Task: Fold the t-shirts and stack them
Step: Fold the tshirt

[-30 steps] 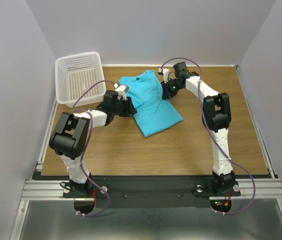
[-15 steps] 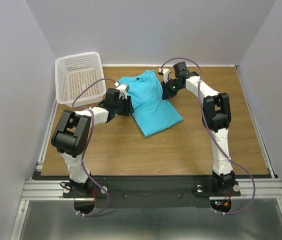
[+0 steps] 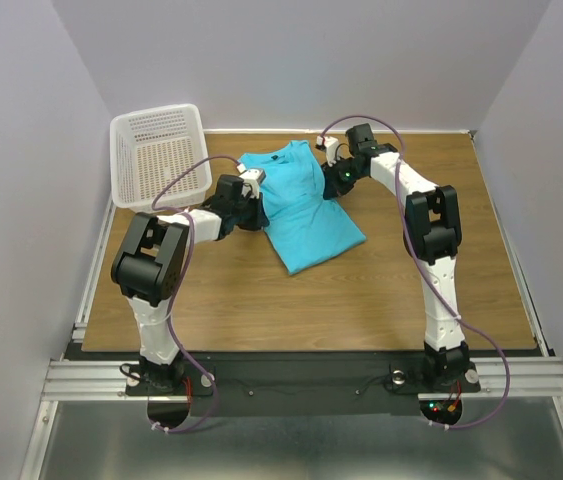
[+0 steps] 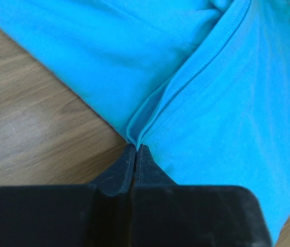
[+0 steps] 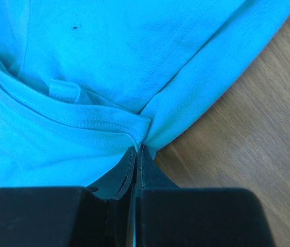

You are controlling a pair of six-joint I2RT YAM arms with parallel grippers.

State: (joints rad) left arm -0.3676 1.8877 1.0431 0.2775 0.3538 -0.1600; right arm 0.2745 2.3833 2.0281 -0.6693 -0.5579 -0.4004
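Note:
One turquoise t-shirt lies partly folded on the wooden table, neck toward the back. My left gripper sits at the shirt's left edge. In the left wrist view its jaws are shut on a pinched fold of the t-shirt at the tips. My right gripper sits at the shirt's right edge near the sleeve. In the right wrist view it is shut on a hemmed fold of the t-shirt at the tips.
A white mesh basket stands tilted at the table's back left corner, close behind my left arm. Grey walls enclose the table on three sides. Bare wood lies right of the shirt.
My left gripper has shut on the shirt's left edge after reaching slightly further in. The right gripper has stayed shut and still.

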